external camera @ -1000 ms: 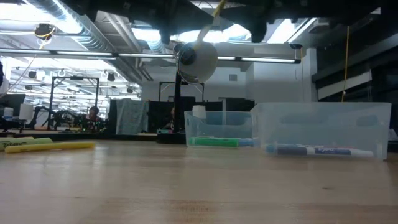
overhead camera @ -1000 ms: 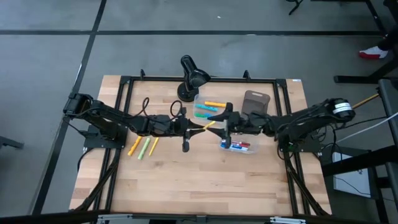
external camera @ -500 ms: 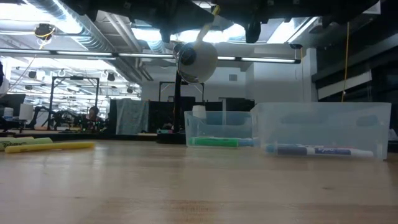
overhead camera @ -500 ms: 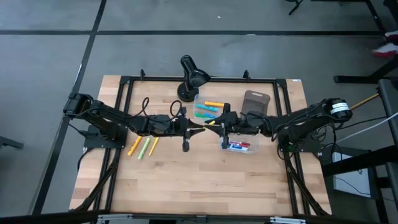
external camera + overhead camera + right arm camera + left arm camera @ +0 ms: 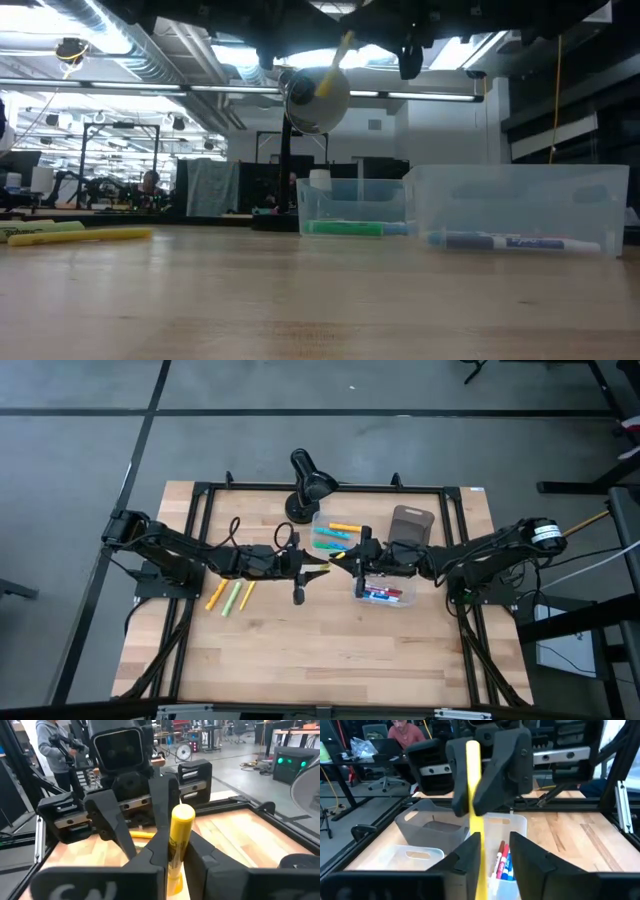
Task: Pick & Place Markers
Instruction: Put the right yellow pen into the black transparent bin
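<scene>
Mid-air handover above the table (image 5: 300, 660): a yellow marker (image 5: 338, 557) bridges both grippers — left gripper (image 5: 318, 565) and right gripper (image 5: 357, 556) each pinch one end, apparently so neither drops it.

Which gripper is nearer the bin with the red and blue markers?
Right. The right gripper hangs over that bin's edge, gripping the yellow marker; the left gripper has let go of the marker's other end, farther off.

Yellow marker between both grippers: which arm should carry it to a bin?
Right. The right gripper already grips the marker and sits beside the bins; the left gripper is farther away.
</scene>
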